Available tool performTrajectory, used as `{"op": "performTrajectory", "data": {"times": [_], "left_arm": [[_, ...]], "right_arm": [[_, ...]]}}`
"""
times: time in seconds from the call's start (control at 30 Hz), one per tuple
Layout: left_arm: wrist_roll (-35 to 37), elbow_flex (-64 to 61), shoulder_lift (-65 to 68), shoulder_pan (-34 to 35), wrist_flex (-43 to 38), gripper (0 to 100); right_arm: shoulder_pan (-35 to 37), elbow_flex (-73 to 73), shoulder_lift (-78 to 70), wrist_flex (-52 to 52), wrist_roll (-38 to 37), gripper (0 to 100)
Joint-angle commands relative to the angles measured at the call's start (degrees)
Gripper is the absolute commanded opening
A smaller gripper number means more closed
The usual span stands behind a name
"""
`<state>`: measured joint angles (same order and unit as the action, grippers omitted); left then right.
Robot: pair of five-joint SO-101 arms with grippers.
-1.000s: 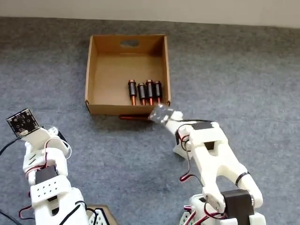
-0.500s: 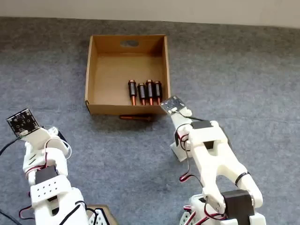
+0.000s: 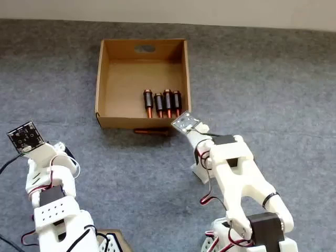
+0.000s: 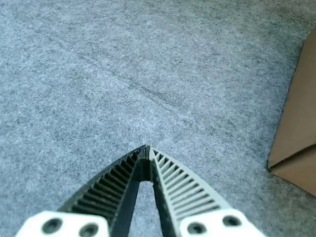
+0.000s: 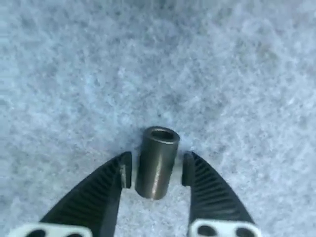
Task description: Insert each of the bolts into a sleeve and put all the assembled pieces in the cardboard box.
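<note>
A dark sleeve [image 5: 157,163] is flanked by the parted fingers [image 5: 111,190] of the right gripper [image 5: 156,168], not yet clamped, seemingly lined up for a grasp. The fingers of the left gripper [image 4: 147,149] are pressed together, with nothing held between them.

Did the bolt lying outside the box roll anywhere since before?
No. The bolt lies in the same spot as before, right along the front wall of the box.

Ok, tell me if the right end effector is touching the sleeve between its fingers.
Apart. In the right wrist view the right end effector straddles the sleeve, a thin gap showing beside each of its fingers.
</note>
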<state>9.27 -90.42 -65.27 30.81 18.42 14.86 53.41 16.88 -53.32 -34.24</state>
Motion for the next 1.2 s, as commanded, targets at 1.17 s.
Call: {"op": "performTrajectory", "data": {"times": [1.17], "left_arm": [[-18.3,38.6,22.0,-26.3,37.9,1]], "right_arm": [[-3.4,19.9,48.5,12.7,31.0,0.5]]}}
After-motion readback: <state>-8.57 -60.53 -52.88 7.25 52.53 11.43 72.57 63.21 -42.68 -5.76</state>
